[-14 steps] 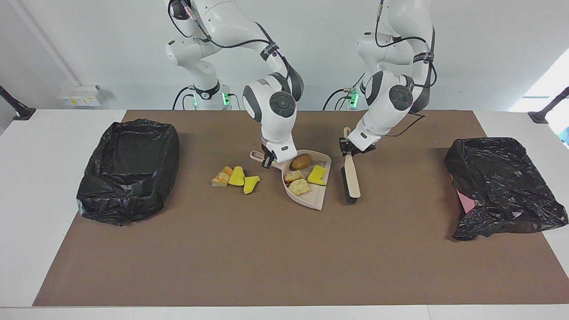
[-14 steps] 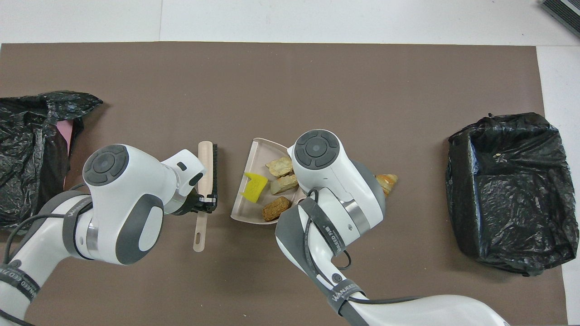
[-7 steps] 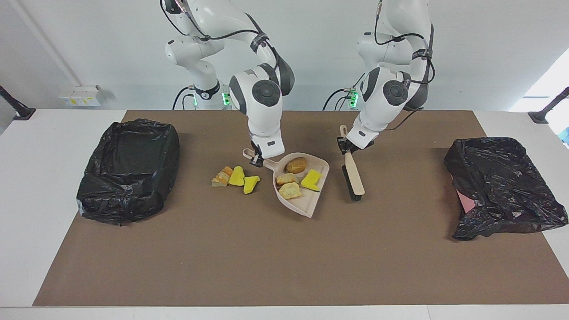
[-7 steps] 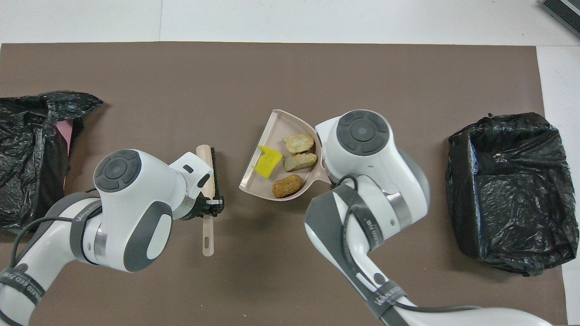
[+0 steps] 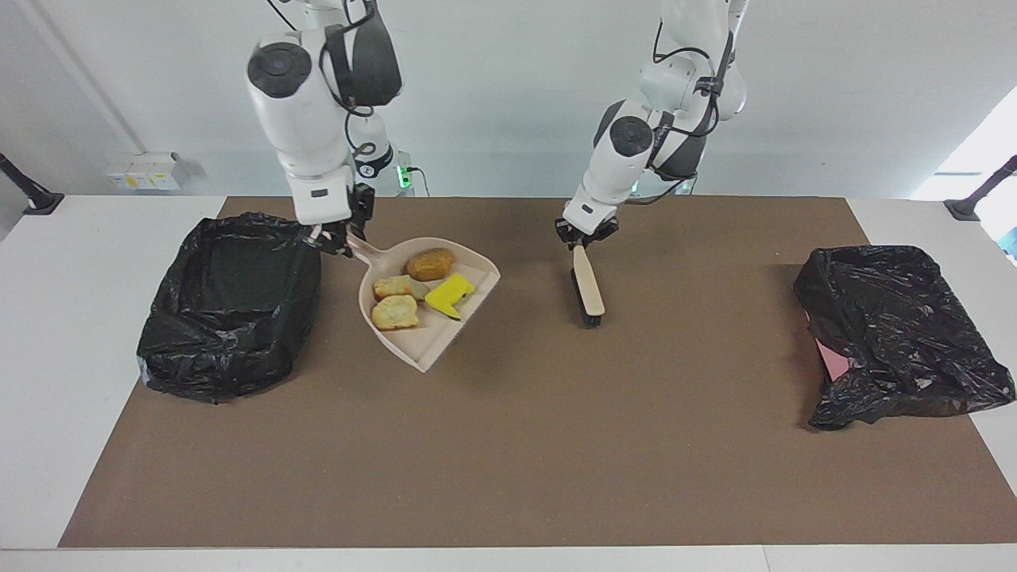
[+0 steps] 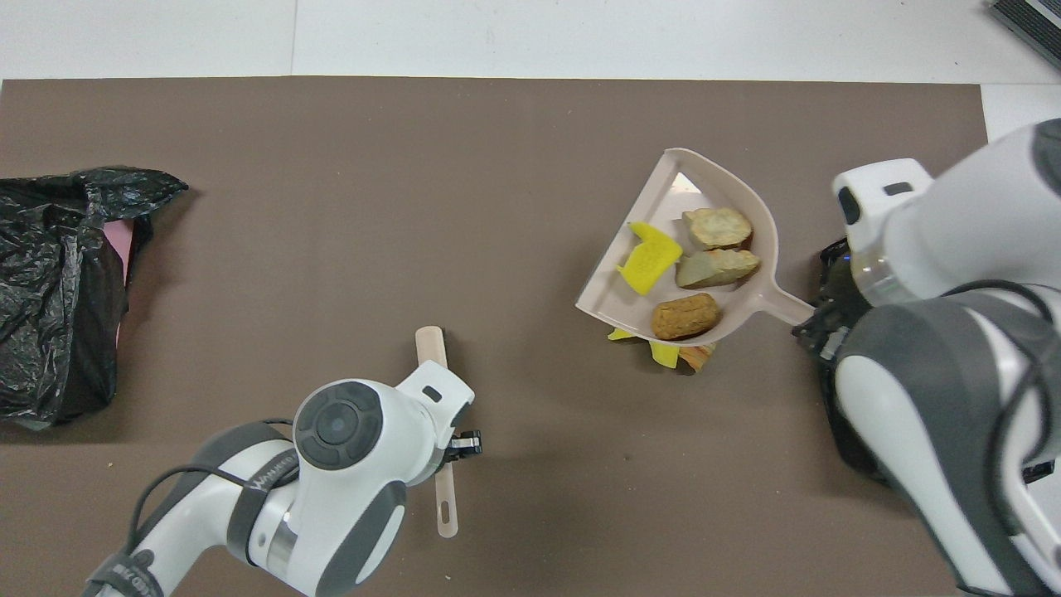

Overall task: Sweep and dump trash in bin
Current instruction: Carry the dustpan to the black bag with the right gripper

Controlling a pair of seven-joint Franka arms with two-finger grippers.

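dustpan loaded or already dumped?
Loaded: the dustpan, held by the right gripper beside the bin, carries four trash lumps.

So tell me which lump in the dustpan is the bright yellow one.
It is the notched wedge in the dustpan, lying nearest the pan's open lip. The other three lumps there are brown or pale beige and sit closer to the handle.

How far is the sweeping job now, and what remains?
Done: four trash lumps lie in the dustpan. In hand: the right gripper holds it raised beside the bin; the left gripper holds the brush. Left: dumping, then the lumps on the table.
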